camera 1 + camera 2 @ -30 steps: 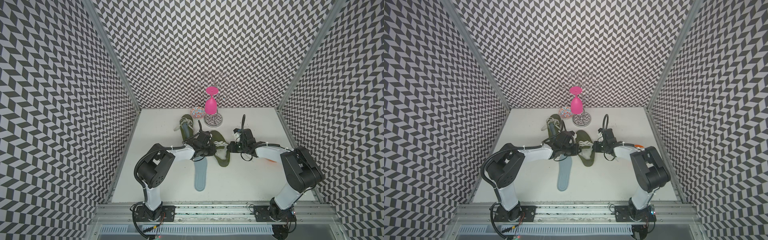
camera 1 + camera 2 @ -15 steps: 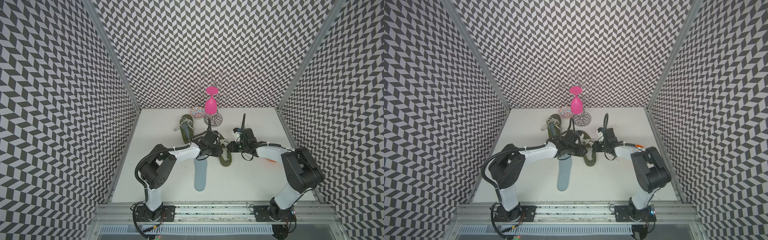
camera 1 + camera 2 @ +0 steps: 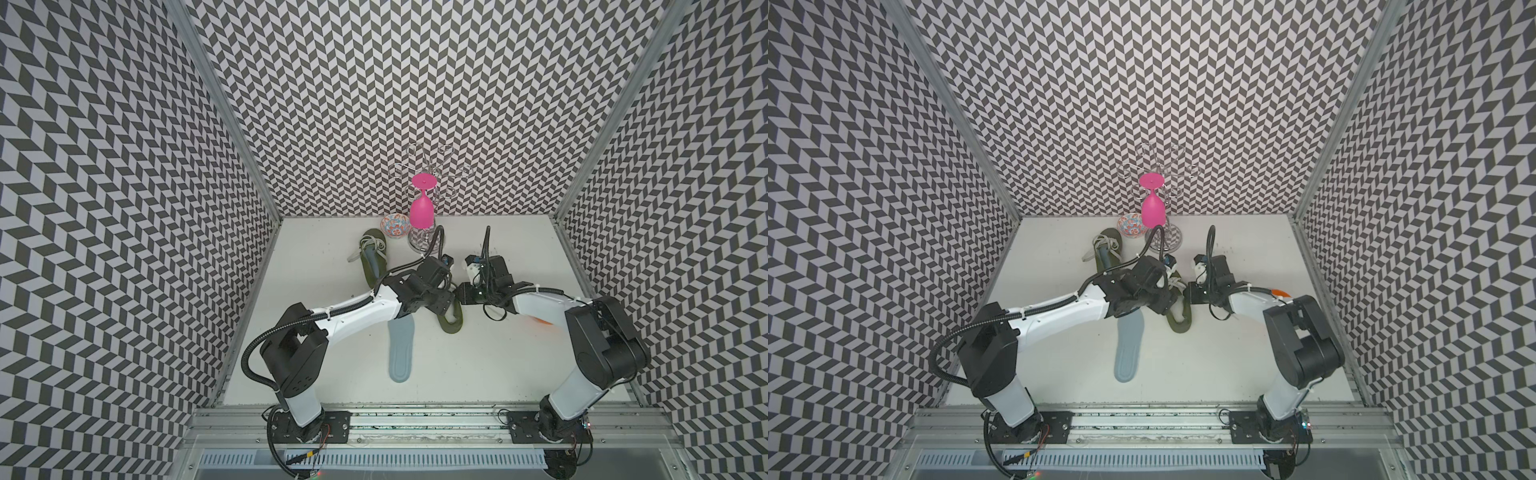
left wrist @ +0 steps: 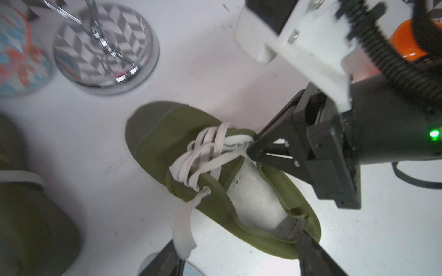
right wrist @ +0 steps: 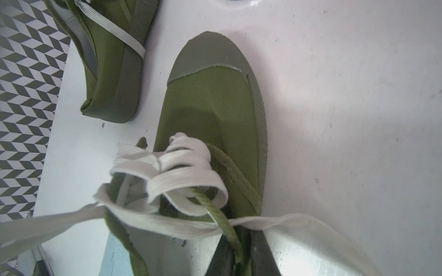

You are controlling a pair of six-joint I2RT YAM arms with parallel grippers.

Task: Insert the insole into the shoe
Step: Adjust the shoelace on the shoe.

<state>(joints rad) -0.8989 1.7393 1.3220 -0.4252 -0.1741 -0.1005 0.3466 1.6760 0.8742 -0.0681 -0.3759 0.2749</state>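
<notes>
The olive green shoe (image 3: 452, 322) (image 3: 1180, 322) with white laces lies at mid-table between both arms. Its opening (image 4: 256, 198) shows a pale bare lining. My left gripper (image 4: 239, 259) is open above the shoe's heel, one finger (image 4: 311, 253) beside the heel rim, nothing between the jaws. My right gripper (image 5: 244, 260) is shut on the green edge of the shoe (image 5: 210, 107) beside the laces. The light blue insole (image 3: 401, 353) (image 3: 1128, 353) lies flat on the table, partly under my left arm.
A second green shoe (image 3: 372, 259) (image 5: 107, 59) lies behind the left arm. A patterned bowl (image 3: 395, 226) and a chrome rack (image 4: 105, 47) holding a pink glass (image 3: 422, 210) stand at the back wall. An orange object (image 3: 540, 320) lies under my right arm.
My left gripper has opened, let go of the shoe and risen above it. The shoe has turned narrower in the top views. The right gripper keeps its hold.
</notes>
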